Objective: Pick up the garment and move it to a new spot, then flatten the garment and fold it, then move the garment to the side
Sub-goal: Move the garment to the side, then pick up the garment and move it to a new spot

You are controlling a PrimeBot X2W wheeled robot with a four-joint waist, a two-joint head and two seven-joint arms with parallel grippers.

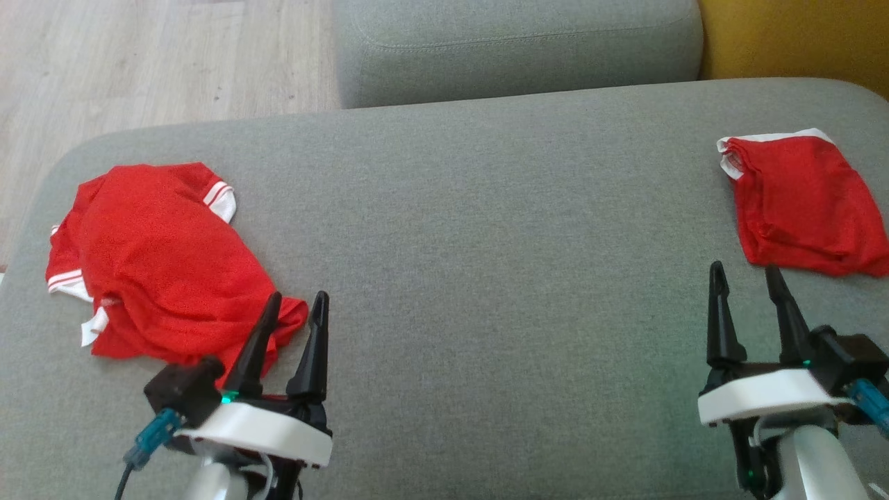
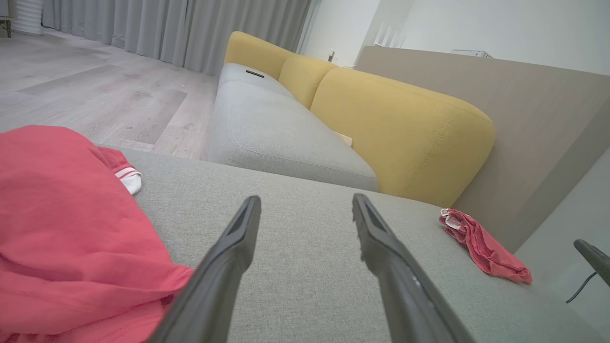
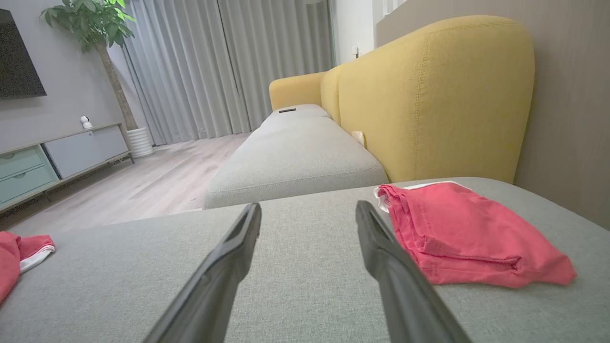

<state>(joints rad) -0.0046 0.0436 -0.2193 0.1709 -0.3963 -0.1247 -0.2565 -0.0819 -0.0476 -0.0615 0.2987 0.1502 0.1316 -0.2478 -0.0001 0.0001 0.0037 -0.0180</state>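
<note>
Grey sofa cushion (image 1: 486,243). Crumpled red shirt (image 1: 160,257) just left-forward of left gripper (image 1: 298,297), nearer arm; right gripper (image 1: 743,267) well apart. Both jaws spread, empty.

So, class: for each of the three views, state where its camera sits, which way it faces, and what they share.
Head view: on the head, looking down at the grey cushion; both jaws open, red shirt left, smaller red garment right.
Left wrist view: low beside the shirt, facing the yellow backrest; own open jaws.
Right wrist view: low, facing the same backrest; own open jaws.
Shared: both garments.
</note>
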